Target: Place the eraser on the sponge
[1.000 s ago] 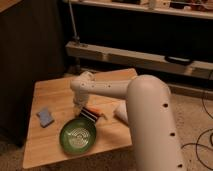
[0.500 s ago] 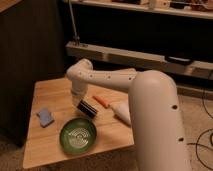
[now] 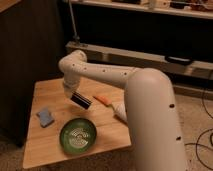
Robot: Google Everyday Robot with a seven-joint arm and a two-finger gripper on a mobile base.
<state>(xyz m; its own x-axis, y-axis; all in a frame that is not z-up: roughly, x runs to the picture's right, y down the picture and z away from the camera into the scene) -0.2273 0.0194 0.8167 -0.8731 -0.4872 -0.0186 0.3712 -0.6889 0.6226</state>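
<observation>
The eraser, a black block with thin white stripes, hangs above the wooden table, held at the end of my white arm. My gripper is shut on it, just under the arm's wrist, above the table's middle. The sponge, a small light-blue pad, lies flat near the table's left edge, down and to the left of the eraser and apart from it.
A green bowl sits near the front edge, right of the sponge. An orange stick-like item and a white cup on its side lie right of the eraser. Dark shelving stands behind, and a dark cabinet at the left.
The arm has lifted and swung left and back, carrying the eraser from beside the bowl to above the table's middle, closer to the sponge. The sponge and bowl have not moved.
</observation>
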